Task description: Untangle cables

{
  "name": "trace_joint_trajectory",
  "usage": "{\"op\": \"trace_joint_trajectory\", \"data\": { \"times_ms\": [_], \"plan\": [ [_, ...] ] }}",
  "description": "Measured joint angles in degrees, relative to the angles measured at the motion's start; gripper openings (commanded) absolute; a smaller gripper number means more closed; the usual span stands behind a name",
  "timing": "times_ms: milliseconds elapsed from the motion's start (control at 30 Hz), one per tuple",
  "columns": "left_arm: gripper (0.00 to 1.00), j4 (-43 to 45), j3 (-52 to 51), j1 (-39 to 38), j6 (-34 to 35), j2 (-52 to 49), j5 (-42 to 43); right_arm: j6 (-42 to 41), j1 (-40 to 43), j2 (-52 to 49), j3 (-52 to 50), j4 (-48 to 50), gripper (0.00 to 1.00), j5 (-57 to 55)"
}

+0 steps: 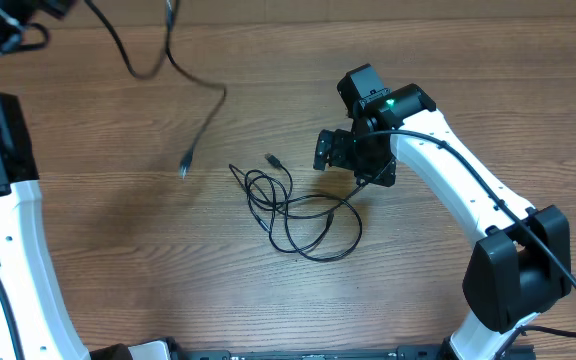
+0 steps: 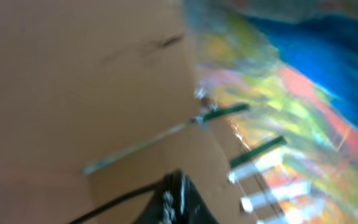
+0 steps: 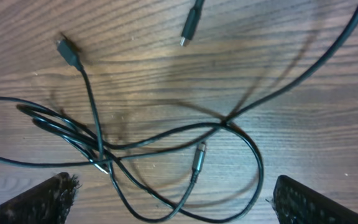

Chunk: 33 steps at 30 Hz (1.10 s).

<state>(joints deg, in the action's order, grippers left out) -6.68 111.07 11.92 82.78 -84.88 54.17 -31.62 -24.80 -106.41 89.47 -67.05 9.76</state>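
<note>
**Loose loops under an open right gripper**

We see the thin black flexible cables [image 1: 303, 212] lying in overlapping loops at the middle of the brown wooden table [image 1: 448, 60]. The right gripper [image 3: 176, 198] hangs above their right edge, jaws wide apart and holding nothing. One long black cord with a pale plug end [image 1: 208, 115] runs off towards the top left. The left gripper [image 2: 179, 198] is closed on it, as far as the blurred wrist view shows.

At least 4 plug ends [image 3: 67, 51] on the cables [image 3: 224, 124]; 2 white arms [image 1: 448, 185]; 1 wooden table [image 1: 268, 320].
</note>
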Motion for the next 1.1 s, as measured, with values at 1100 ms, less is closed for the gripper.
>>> {"op": "trace_joint_trajectory", "data": {
  "times_ms": [1100],
  "plan": [
    [0.04,-37.46,-0.11,-21.7,-35.26,-0.26,-10.23,27.32,0.33,15.91,10.64,15.76,1.0,38.12]
  ]
}}
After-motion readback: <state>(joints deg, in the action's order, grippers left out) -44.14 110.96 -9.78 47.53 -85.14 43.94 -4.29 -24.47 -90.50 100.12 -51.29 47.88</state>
